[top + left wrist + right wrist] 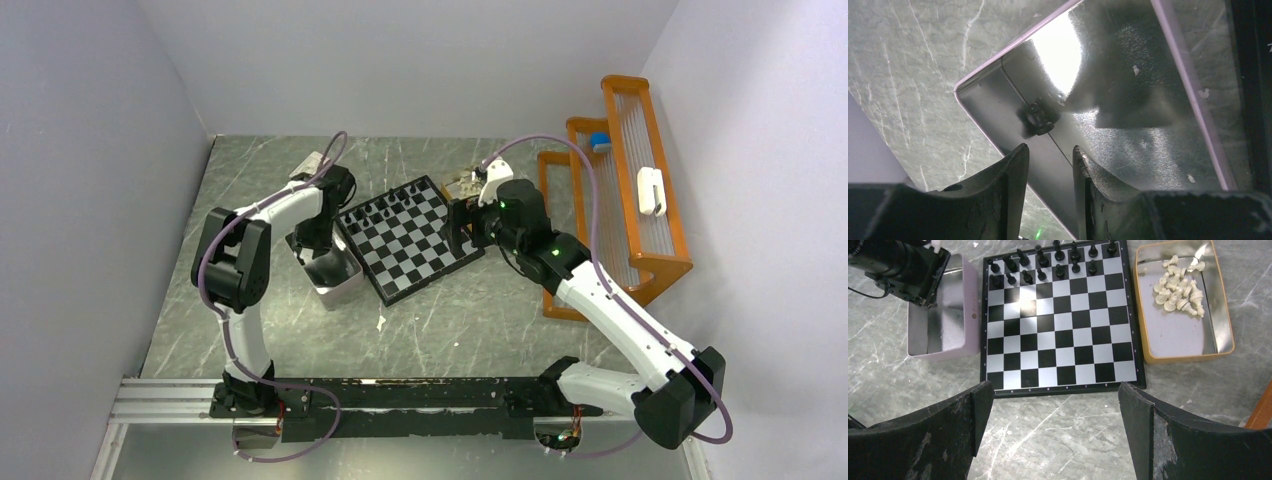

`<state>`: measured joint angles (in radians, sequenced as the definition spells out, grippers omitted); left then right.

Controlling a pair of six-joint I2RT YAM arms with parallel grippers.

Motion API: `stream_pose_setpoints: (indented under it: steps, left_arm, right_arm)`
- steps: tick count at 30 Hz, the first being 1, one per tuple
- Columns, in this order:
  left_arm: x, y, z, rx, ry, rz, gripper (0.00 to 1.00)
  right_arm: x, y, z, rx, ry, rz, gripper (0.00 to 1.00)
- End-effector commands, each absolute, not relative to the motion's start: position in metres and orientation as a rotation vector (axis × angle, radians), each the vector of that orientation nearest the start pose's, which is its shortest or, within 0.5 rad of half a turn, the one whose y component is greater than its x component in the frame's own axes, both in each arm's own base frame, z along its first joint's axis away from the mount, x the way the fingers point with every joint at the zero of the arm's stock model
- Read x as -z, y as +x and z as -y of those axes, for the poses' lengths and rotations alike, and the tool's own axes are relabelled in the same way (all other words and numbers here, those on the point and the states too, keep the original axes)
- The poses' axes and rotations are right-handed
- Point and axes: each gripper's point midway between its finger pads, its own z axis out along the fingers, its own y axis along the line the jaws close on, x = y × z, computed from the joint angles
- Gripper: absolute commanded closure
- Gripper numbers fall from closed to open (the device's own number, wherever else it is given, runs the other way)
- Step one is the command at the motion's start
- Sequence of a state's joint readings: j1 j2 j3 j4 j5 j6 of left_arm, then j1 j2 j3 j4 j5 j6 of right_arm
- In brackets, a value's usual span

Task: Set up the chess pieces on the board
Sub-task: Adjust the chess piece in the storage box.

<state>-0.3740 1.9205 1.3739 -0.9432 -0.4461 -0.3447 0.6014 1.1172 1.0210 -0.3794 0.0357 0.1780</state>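
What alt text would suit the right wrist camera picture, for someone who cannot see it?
A chessboard lies on a grey table, black chess pieces along its two far rows. Cream-white pieces lie in a tan tray at right; a pale box stands at left. The open right gripper frames the foreground.

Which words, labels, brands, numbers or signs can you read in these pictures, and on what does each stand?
None can be read.
The black-and-pale checked chessboard shows no letters or numbers along its dark rim.
The pale pink metal tin has a small round mark on its wall, too small to read.
The tan metal tray shows no label.
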Motion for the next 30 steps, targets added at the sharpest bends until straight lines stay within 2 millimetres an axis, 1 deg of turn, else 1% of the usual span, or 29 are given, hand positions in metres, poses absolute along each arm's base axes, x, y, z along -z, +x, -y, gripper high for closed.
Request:
stream_pose_setpoints:
  steps: [1,4,6,10,12,17,20,23,25,28,30]
  left_arm:
    - [-0.047,0.343,0.061,-0.612,0.073,-2.816,0.57]
    - [-0.036,0.336,0.056,-0.659,0.069,-2.839,0.58]
    - [-0.031,0.333,0.056,-0.652,0.067,-2.849,0.59]
    - [-0.024,0.334,0.055,-0.670,0.051,-2.856,0.58]
    - [-0.020,0.335,0.057,-0.663,0.047,-2.857,0.58]
    - [-0.010,0.330,0.060,-0.630,0.036,-2.878,0.61]
    - [-0.006,0.328,0.062,-0.608,0.033,-2.883,0.64]
    - [-0.005,0.331,0.067,-0.577,0.025,-2.884,0.68]
    - [-0.006,0.332,0.068,-0.566,0.021,-2.884,0.69]
    - [-0.012,0.335,0.067,-0.580,0.013,-2.874,0.69]
    - [-0.020,0.340,0.066,-0.593,-0.014,-2.845,0.67]
  right_arm:
    - [-0.253,0.297,-0.203,-0.443,-0.411,-2.000,0.00]
    - [-0.252,0.298,-0.202,-0.431,-0.410,-2.003,0.00]
    - [-0.252,0.298,-0.201,-0.425,-0.406,-2.006,0.00]
    - [-0.252,0.297,-0.199,-0.419,-0.403,-2.011,0.00]
    - [-0.251,0.297,-0.199,-0.419,-0.402,-2.013,0.00]
    - [-0.252,0.298,-0.198,-0.410,-0.397,-2.010,0.00]
    - [-0.252,0.297,-0.197,-0.414,-0.390,-2.013,0.00]
    - [-0.252,0.295,-0.198,-0.423,-0.392,-2.014,0.00]
    - [-0.252,0.296,-0.198,-0.426,-0.391,-2.015,0.00]
    - [-0.252,0.296,-0.199,-0.428,-0.391,-2.013,0.00]
    - [-0.254,0.297,-0.200,-0.432,-0.392,-2.010,0.00]
